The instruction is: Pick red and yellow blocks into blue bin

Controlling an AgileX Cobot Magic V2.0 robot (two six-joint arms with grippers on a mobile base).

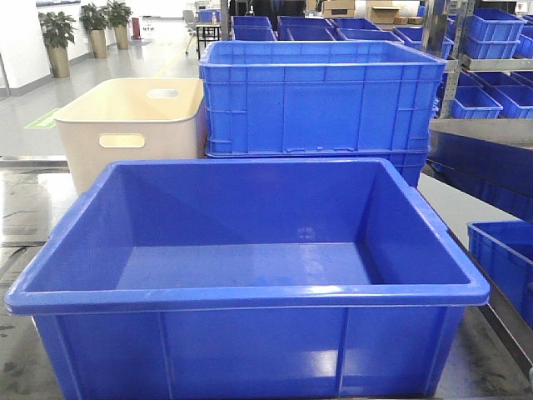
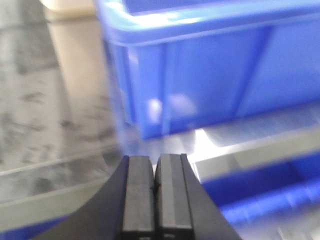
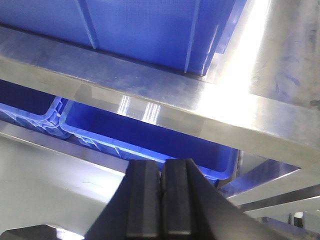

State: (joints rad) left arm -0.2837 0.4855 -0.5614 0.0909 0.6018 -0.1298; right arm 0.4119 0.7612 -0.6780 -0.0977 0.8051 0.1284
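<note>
The blue bin (image 1: 250, 296) fills the foreground of the front view, and nothing lies on the part of its floor that shows. The red and yellow blocks are out of view in every frame. Neither gripper shows in the front view. In the blurred left wrist view my left gripper (image 2: 155, 170) is shut with nothing between its pads, held high in front of the blue bin. In the right wrist view my right gripper (image 3: 162, 175) is also shut on nothing, held above table height in front of the steel table edge (image 3: 150, 95).
Behind the bin stand a cream tub with handle cutouts (image 1: 133, 125) and stacked ribbed blue crates (image 1: 321, 96). More blue crates fill racks at the right (image 1: 491, 33) and a lower shelf (image 3: 150, 135). The steel tabletop (image 1: 25, 208) is mottled.
</note>
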